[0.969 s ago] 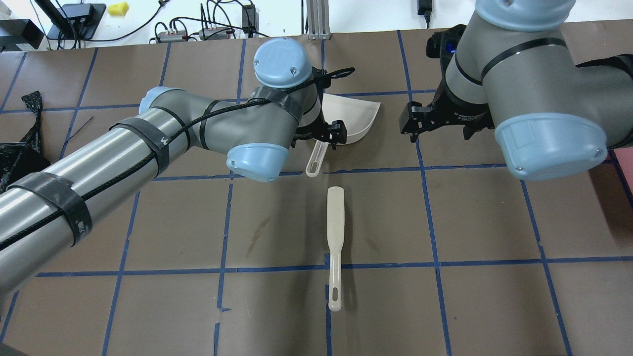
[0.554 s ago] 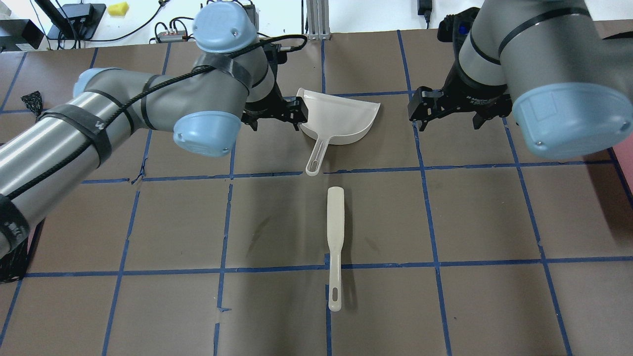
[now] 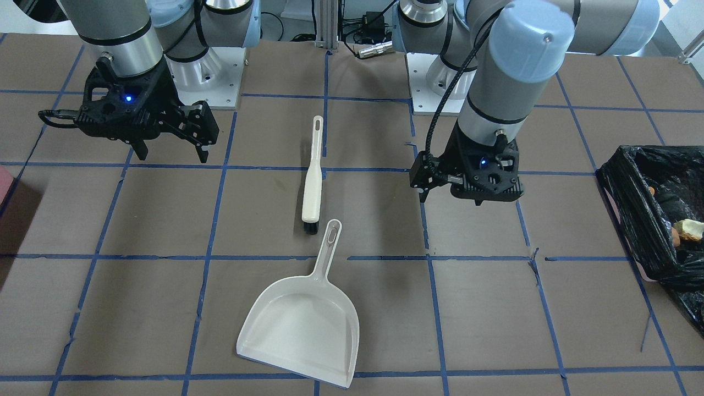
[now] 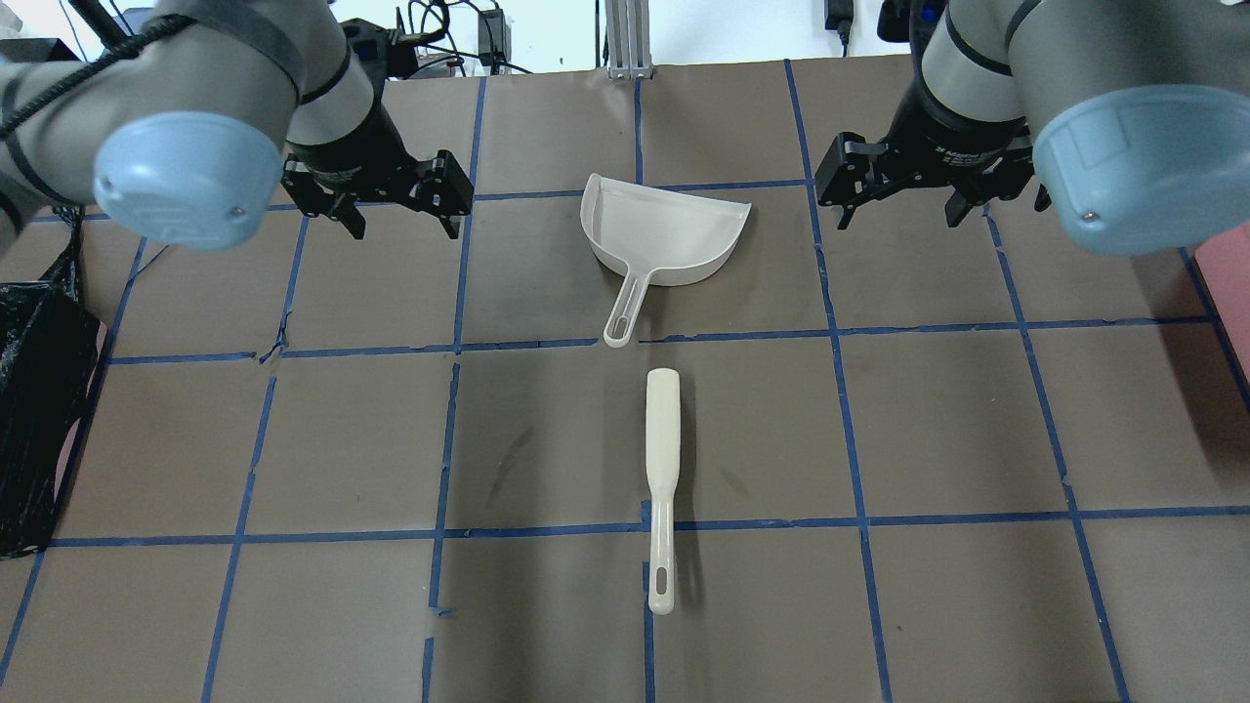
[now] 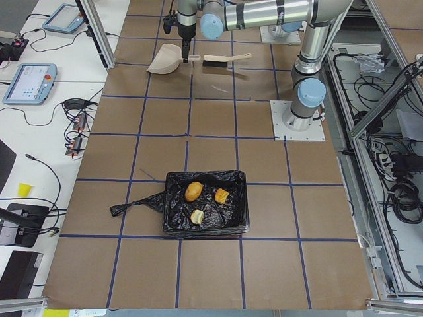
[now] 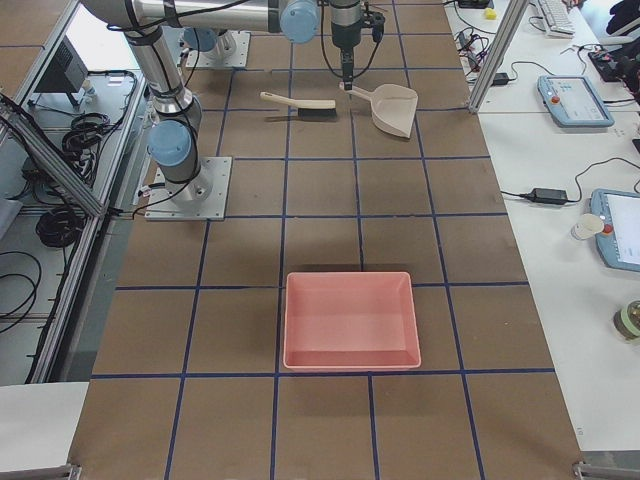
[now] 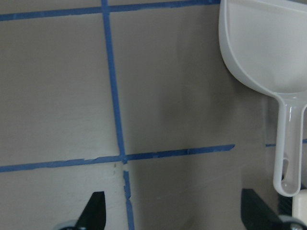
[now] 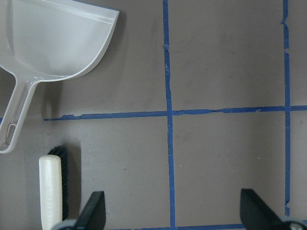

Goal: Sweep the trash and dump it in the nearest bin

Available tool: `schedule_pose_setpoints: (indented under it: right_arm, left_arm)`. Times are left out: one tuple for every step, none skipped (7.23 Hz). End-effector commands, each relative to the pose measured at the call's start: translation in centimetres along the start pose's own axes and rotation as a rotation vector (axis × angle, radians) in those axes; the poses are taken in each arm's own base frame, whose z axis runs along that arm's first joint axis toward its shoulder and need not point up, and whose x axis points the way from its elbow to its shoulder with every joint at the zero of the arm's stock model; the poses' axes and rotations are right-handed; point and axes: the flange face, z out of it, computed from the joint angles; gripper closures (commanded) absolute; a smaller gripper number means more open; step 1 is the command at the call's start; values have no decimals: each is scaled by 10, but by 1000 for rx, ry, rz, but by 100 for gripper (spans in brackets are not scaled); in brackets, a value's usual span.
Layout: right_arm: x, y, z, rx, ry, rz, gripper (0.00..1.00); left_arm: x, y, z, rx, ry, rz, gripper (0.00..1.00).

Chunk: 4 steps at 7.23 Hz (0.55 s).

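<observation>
While both arms hang above the brown surface (image 4: 977, 420), nothing is in their jaws. The left gripper (image 4: 402, 227) has its jaws spread wide and empty. It hovers off to one side of the dustpan (image 4: 664, 229). The right gripper (image 4: 900, 213) is on the other side of the dustpan, and its jaws are spread wide and empty too.

The white dustpan lies flat on the surface between the two grippers. Its handle points toward the brush (image 4: 663, 459). The brush lies flat as well, with its bristle end just beside the tip of the dustpan handle. The two do not touch.

The bin (image 5: 205, 176) sits at the end of the surface on the robot's left side, well apart from the dustpan and the brush. It has a shiny black bag in it. Three small bits of trash (image 5: 193, 191) lie inside on the bag.

A pink tray (image 6: 350, 277) sits at the other end of the surface, on the robot's right side.
</observation>
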Motion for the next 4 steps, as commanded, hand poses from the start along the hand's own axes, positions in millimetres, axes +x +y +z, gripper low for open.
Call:
schedule_pose_setpoints:
  right_arm:
    - [0,0,0,-1,-5,0,0]
    - [1,0,1,-4,-3,2,0]
    - [0,0,3,-6,-3,0,0]
    - [1,0,1,-4,-3,2,0]
  left_arm:
    - [-10,5,-67,-41,-12,-13,0]
    - [-19,3,-75,-40,-14,-31,0]
    - [-27,4,-77,-38,-14,-49,0]
    - [-31,9,-80,-46,-16,-68,0]
